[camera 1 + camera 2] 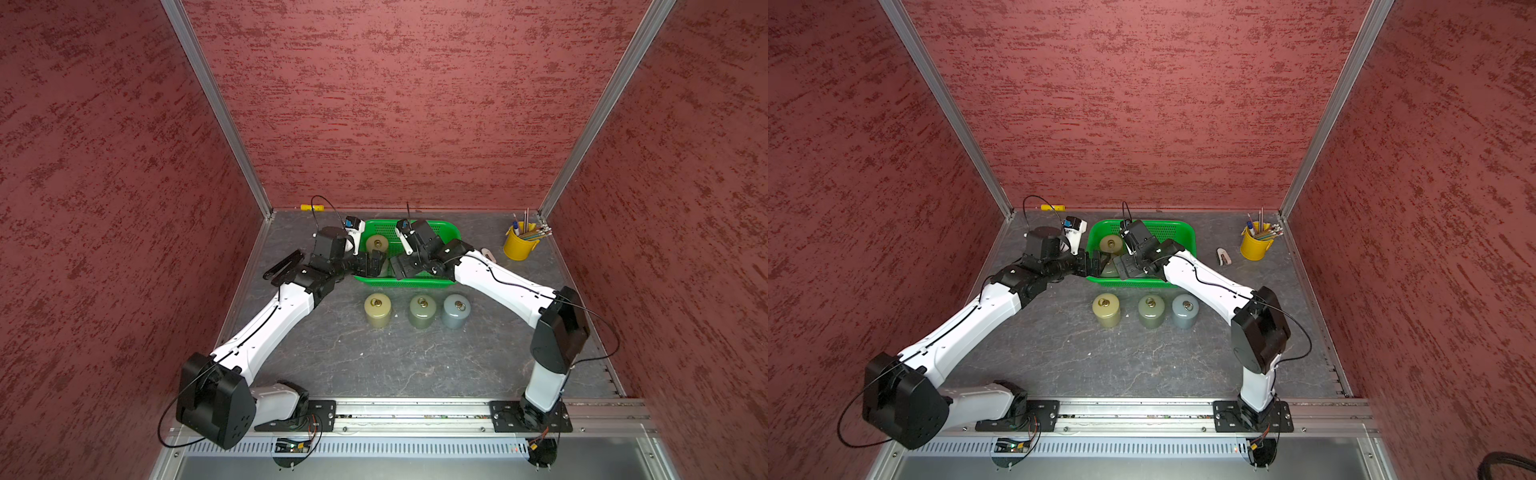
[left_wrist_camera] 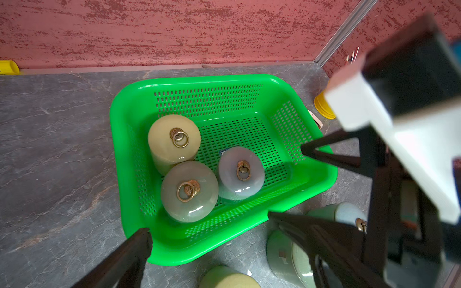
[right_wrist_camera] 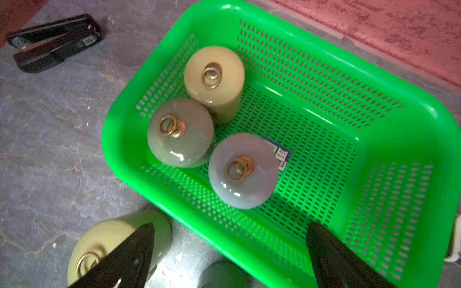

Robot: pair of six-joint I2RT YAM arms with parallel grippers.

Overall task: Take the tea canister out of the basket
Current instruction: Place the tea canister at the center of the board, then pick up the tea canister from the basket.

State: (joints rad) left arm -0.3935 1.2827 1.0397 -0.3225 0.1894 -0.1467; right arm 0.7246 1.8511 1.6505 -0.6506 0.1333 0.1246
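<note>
Above basket [image 2: 224, 81] near edge: left gripper [image 2: 209, 224], right gripper [image 3: 230, 225] wide, empty.
Grey tea canister [image 3: 243, 172]: approach step; straddle, close next.

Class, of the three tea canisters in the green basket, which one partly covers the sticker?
The pale grey canister, standing over the sticker; the yellowish canister and the olive canister stand clear of it.

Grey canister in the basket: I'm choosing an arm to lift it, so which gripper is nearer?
Right. The right gripper is open over the basket's front wall, beside the grey canister; the left gripper is at the basket's corner, closer to the olive canister.
</note>
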